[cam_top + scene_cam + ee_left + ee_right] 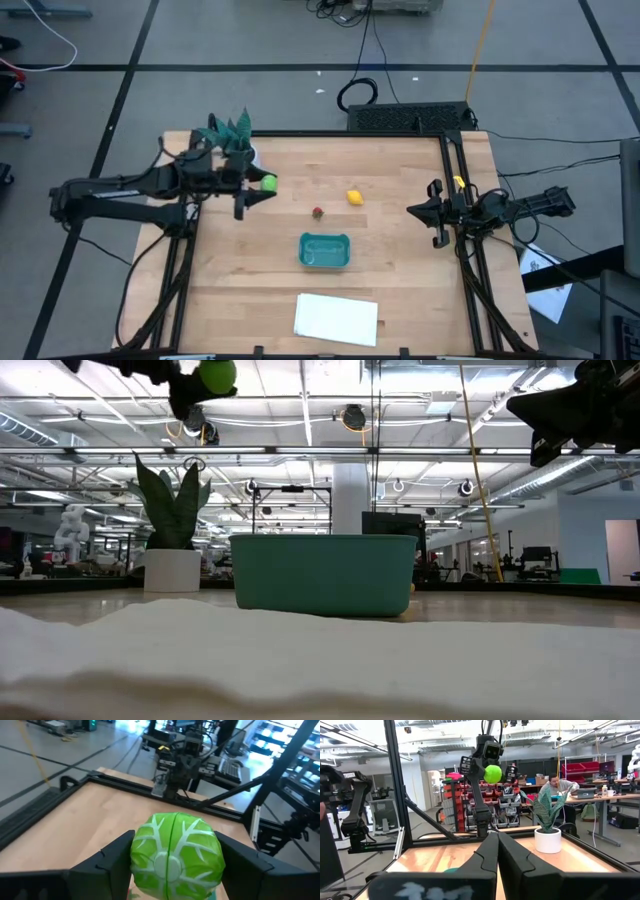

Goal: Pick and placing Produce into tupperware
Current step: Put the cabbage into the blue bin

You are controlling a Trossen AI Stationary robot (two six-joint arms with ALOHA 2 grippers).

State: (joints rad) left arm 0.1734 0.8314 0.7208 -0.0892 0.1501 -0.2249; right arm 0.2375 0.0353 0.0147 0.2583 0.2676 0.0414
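My left gripper [262, 185] is raised over the table's left part, shut on the round light-green produce piece [176, 855], which also shows high up in the low view [215, 374] and the right wrist view [493, 773]. The small red piece [317, 212] and the yellow lemon-like piece [354, 197] lie on the table's middle. The teal tupperware [325, 250] stands nearer the near edge, below them. My right gripper [412, 210] waits shut at the table's right side, raised [497, 851]. My left gripper pinches the light-green piece at its two opposite sides [136, 852] between the two fingers [112, 857]. The fingers come level from the table's left. The piece is lifted clear of the table, high above it.
A potted plant with teal leaves in a white pot [232, 140] stands at the far left, right behind my left arm. A flat white sheet [336, 318] lies at the near edge. A person sits at a desk in the room beyond [555, 786].
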